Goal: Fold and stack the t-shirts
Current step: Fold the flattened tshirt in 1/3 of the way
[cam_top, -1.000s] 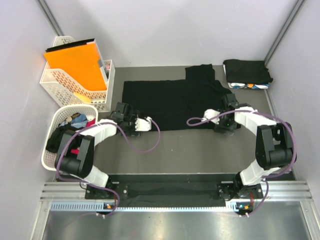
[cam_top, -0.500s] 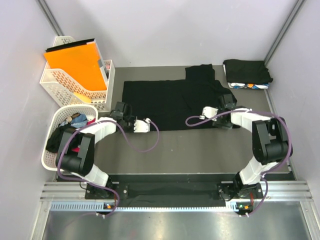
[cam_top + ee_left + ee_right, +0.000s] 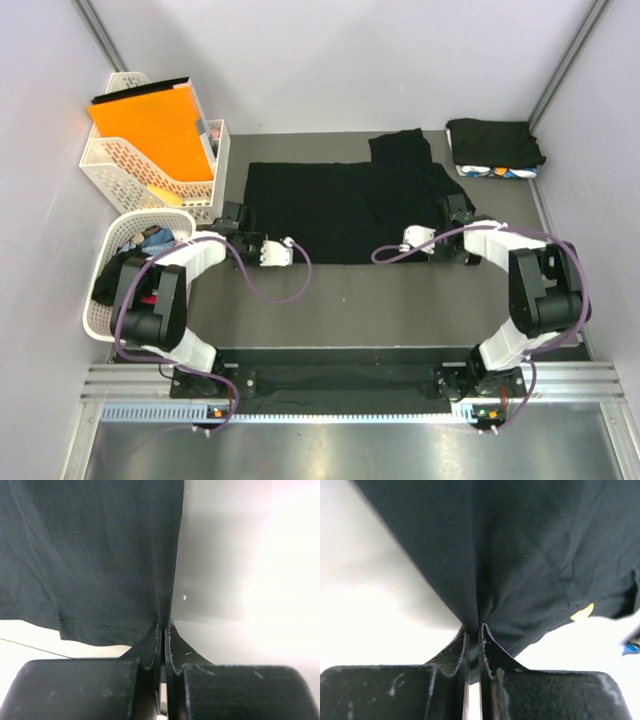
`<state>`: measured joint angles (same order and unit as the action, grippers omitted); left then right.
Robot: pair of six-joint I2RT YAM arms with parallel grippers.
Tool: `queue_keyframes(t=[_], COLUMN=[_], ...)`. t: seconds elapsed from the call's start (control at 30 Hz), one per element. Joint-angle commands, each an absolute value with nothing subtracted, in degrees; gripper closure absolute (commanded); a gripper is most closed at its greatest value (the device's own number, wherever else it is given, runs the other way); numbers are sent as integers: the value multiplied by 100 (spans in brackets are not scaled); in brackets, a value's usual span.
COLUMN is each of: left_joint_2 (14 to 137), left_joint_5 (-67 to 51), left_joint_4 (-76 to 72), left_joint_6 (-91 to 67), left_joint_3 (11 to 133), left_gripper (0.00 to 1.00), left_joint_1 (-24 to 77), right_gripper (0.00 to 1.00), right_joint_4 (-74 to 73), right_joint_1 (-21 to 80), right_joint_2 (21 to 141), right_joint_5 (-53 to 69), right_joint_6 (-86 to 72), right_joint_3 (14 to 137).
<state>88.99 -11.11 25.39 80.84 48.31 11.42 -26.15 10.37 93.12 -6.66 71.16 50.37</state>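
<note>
A small booth with pale walls and a grey worktop.
The back wall point(image 3: 330, 60), the left wall point(image 3: 40, 150) and the right wall point(image 3: 600, 150) are plain and pale, a soft grey-purple. A thin grey metal post stands slanted in the left corner point(image 3: 100, 35) and another in the right corner point(image 3: 570, 60). The worktop point(image 3: 400, 300) is flat and dull grey-brown. A silver rail point(image 3: 120, 385) runs along its near edge, and in front of that lies a shiny metal sheet point(image 3: 350, 450). The light is even and shadows are soft.

Spread black t-shirt point(image 3: 340, 205), left fingers point(image 3: 236, 217) and right fingers point(image 3: 457, 254) at its near corners
</note>
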Motion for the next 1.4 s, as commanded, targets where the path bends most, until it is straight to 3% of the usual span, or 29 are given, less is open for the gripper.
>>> queue_keyframes(t=[0.0, 0.67, 1.37], left_joint_2=[8623, 7120, 5933], left_joint_5=[-1063, -1371, -1222], left_joint_4=[3172, 7645, 8525], left_joint_6=[8515, 10924, 11479], left_joint_3=[4992, 5150, 4131], left_gripper=[100, 100, 100], left_joint_1=[958, 949, 949], right_gripper=[100, 97, 100], right_joint_4=[-4207, -5237, -6618], right_joint_1=[1037, 1388, 2320], right_joint_2=[8677, 7673, 6583], right_joint_5=[-361, -501, 113], right_joint_6=[7400, 7840, 7699], right_joint_3=[5036, 4263, 3657])
